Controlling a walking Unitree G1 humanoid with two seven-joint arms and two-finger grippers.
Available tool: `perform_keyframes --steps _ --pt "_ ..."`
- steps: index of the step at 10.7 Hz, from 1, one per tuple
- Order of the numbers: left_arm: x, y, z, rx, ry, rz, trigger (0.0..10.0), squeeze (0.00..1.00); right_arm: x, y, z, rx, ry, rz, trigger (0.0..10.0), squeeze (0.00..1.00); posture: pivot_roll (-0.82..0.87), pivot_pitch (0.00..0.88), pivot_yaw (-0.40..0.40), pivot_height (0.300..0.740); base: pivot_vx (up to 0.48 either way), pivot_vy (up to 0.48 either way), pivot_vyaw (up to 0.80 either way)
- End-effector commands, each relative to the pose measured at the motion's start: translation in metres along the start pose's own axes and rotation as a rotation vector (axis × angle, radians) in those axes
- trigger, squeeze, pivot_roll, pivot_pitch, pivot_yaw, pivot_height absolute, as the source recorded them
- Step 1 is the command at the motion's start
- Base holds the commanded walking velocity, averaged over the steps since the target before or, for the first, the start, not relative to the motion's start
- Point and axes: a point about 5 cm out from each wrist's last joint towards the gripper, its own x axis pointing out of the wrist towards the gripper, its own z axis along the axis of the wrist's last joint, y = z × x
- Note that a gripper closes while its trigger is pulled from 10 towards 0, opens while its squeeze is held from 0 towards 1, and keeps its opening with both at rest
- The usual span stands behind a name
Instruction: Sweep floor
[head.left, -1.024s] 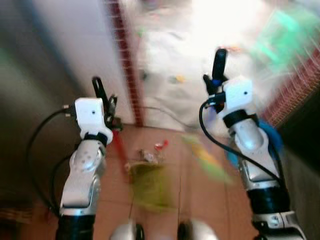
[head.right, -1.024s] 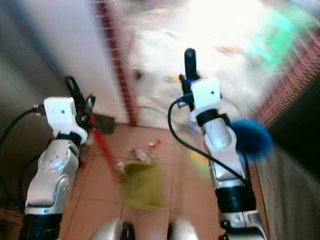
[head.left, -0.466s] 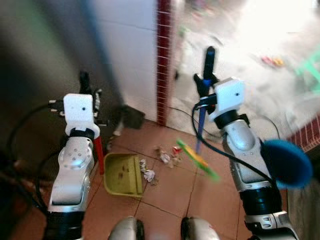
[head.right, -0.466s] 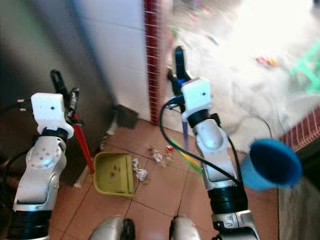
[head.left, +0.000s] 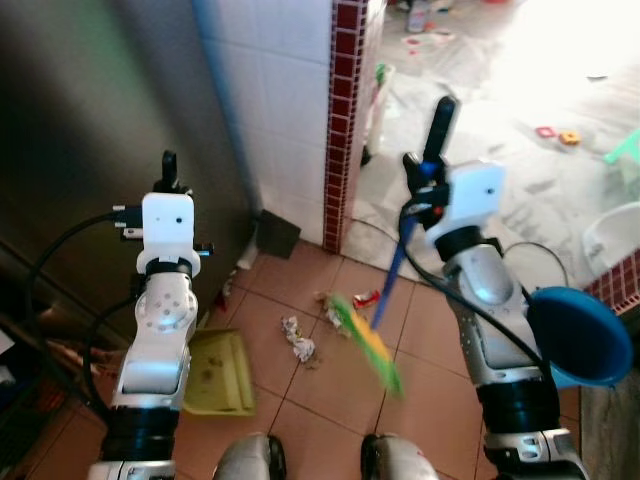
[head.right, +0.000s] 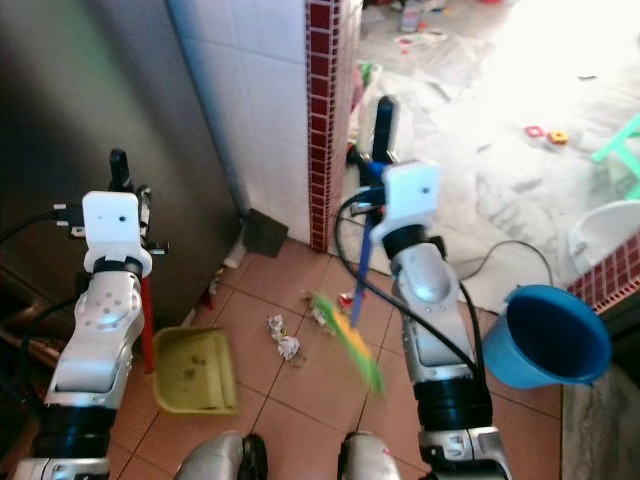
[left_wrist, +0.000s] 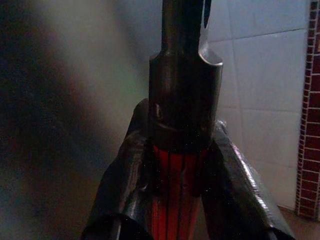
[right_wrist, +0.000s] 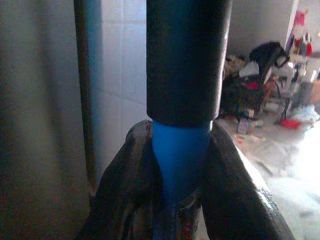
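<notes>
Blue broom handle steeply slanted, bristles floorward

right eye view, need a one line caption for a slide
Right claw sweeps a blue-handled broom toward scraps while left claw holds the yellow dustpan upright.

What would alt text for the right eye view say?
The right gripper holds a blue-handled broom whose green bristles hang beside crumpled paper scraps on terracotta floor tiles; the left gripper holds a yellow-green dustpan by its red handle.

Tiled pillar and dark cabinet hem the floor.
</notes>
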Motion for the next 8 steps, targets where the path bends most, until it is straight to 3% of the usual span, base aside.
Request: perform_keyframes --steps 1,3,6,8 --pt "0.005 -0.004 0.016 -0.026 -0.068 0.002 10.0 0.0 0.004 -0.002 0.009 0.004 -0.045 -0.015 10.0 0.0 -0.06 0.148 0.05 0.74 0.0 0.0 0.0" --pt "0.011 -0.017 0.024 -0.038 -0.11 -0.053 10.0 0.0 0.007 -0.003 0.006 0.022 -0.048 -0.053 10.0 0.0 -0.06 0.12 0.061 0.74 0.0 0.0 0.0" --pt "0.013 -0.015 0.001 -0.022 -0.054 -0.006 10.0 0.0 0.005 -0.003 0.006 -0.007 -0.055 -0.077 10.0 0.0 -0.08 0.104 0.045 0.74 0.0 0.0 0.0" --pt "0.021 -0.019 -0.016 0.023 -0.051 0.028 10.0 0.0 0.012 -0.003 0.008 0.001 -0.081 -0.074 10.0 0.0 -0.11 0.12 0.035 0.74 0.0 0.0 0.0"
